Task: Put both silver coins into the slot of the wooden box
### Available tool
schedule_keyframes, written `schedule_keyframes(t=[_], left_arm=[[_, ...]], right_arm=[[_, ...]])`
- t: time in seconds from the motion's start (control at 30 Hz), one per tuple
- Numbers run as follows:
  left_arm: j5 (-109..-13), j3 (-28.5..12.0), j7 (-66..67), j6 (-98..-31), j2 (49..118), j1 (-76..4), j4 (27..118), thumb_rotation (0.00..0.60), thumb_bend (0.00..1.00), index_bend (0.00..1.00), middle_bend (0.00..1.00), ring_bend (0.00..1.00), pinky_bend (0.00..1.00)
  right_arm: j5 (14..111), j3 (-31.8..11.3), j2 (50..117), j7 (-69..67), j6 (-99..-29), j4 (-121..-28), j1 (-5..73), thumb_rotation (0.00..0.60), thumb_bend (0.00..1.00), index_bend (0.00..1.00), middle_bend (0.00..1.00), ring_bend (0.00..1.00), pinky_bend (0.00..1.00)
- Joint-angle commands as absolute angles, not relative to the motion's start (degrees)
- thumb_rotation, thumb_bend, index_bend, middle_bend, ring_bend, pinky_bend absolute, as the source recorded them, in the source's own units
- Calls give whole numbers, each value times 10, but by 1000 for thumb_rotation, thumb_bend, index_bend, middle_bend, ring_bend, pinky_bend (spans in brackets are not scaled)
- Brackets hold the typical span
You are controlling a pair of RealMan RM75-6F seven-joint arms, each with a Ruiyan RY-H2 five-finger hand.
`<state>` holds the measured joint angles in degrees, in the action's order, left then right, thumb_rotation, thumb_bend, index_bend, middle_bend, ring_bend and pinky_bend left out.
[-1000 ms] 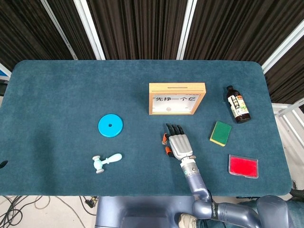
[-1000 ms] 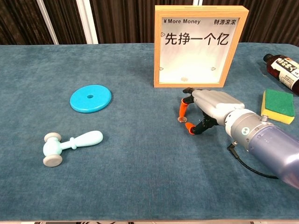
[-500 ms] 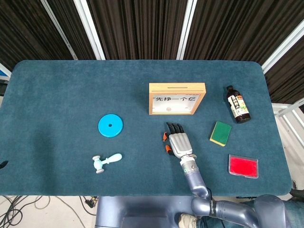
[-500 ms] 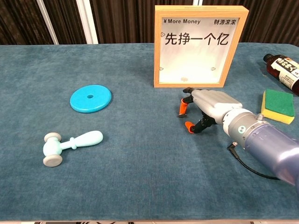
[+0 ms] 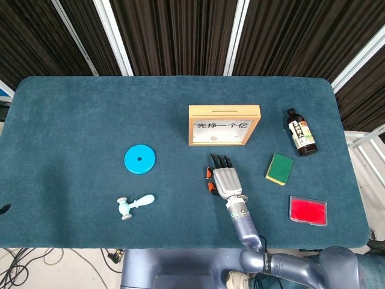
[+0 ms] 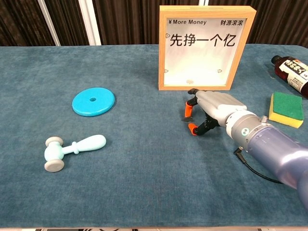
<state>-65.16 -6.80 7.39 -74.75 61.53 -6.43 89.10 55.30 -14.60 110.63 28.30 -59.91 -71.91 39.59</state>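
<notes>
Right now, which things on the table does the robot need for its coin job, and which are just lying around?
For the job:
wooden box, slot on top
right hand, fingers curled down on the cloth in front of the box; no coin shows plainly

Just lying around:
blue disc
toy hammer
sponge
sauce bottle
red pad

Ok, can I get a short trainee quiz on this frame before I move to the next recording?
1. True or false: the right hand is holding its fingers over the slot on top of the wooden box.
2. Of these, which lies closest to the right hand? A) green sponge B) blue disc C) toy hammer
3. Fill in: the ___ hand is out of sight in the chest view.

Key: 1 false, it is low at the table in front of the box; 2 A; 3 left.
</notes>
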Motion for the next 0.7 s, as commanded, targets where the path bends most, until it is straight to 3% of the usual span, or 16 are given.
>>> schedule_keyframes(t=[0.03, 0.7], left_arm=[[-651, -68, 74, -747, 615, -64, 892, 600, 38, 0, 0, 0, 0], [-648, -66, 77, -743, 613, -66, 896, 600, 39, 2, 0, 0, 0]], right_arm=[[552, -148, 1108, 282, -600, -718, 396, 600, 516, 618, 0, 0, 0], [557, -155, 1109, 268, -605, -723, 397, 600, 515, 763, 3, 0, 0]])
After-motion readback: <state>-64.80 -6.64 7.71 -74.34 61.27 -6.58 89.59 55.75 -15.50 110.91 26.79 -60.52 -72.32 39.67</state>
